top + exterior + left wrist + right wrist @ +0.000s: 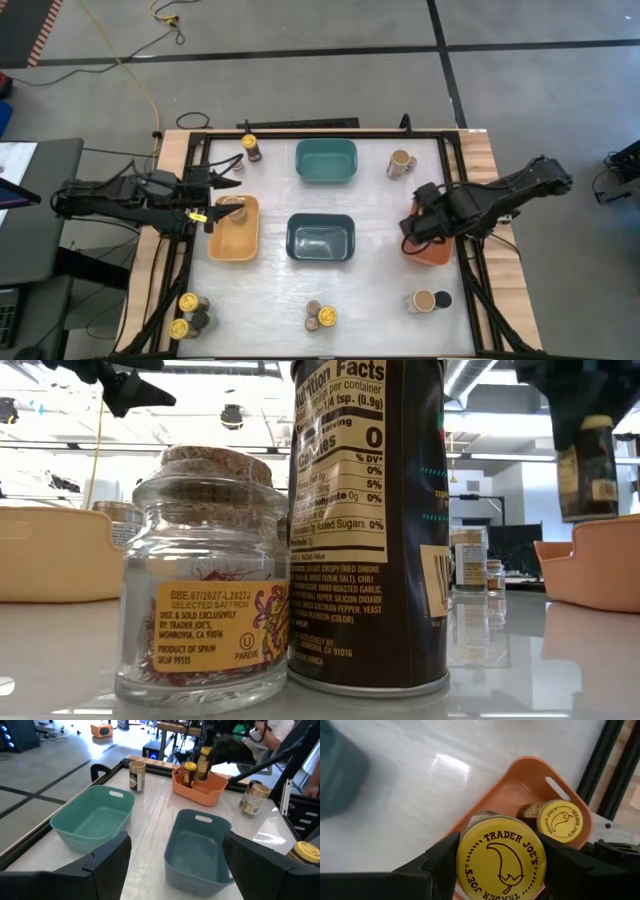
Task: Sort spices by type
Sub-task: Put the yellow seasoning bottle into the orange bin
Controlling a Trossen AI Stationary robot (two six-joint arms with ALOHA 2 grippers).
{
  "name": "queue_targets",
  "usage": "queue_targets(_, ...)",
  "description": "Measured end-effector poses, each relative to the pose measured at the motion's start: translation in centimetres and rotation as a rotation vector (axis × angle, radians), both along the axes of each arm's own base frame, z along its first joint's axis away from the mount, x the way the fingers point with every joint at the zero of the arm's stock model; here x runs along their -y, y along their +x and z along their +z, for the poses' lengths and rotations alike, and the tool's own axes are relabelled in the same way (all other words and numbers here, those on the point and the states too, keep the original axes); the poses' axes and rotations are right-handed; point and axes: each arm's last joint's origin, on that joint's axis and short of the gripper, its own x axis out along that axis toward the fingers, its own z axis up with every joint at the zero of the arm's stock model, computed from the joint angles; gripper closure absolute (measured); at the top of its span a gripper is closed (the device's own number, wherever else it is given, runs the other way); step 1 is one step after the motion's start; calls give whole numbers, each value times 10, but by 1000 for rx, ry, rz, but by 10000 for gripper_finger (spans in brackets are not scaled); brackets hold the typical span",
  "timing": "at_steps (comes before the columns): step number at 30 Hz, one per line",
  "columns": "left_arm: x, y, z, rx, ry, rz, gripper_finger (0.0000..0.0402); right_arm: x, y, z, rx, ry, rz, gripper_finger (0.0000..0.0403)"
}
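Note:
My right gripper [420,226] hangs over the orange bin [436,254], shut on a yellow-lidded spice jar [501,859]. A second yellow-lidded jar [562,820] stands in that bin. My left gripper [225,182] is open with nothing between its fingers, above the far end of the yellow bin [232,240], where a tan-topped jar [232,207] stands. Other spice jars stand on the table: one [250,147] far left, two [401,163] far right, and groups along the near edge [188,312] [320,315] [430,300]. My right gripper pinches the yellow-lidded jar at its top, one finger [437,865] on each of two opposite sides of the lid's rim [465,865]. The fingers come from above, pointing steeply down. The jar [586,460] hangs upright below them over the orange bin.
The teal bin [326,160] and the dark-blue bin [320,238] stand in the table's middle with nothing showing in them. A cork-topped saffron jar [205,580] and a dark jar [368,520] stand right in front of the low camera. Black rails [185,250] run along the table's sides.

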Motion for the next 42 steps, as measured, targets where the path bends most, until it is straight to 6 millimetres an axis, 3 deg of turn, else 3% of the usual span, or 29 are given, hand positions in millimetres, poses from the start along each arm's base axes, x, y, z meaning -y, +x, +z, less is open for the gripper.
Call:
queue_targets(15, 0, 0, 0, 4, -6, 6, 102, 31, 6, -55, -105, 5, -18, 147)
queue_targets(20, 0, 0, 0, 5, -9, 8, 102, 36, 6, -65, -96, -13, -23, 147)
queue_targets(42, 0, 0, 0, 9, -25, 22, 102, 47, 5, -75, -110, -135, -28, 147)
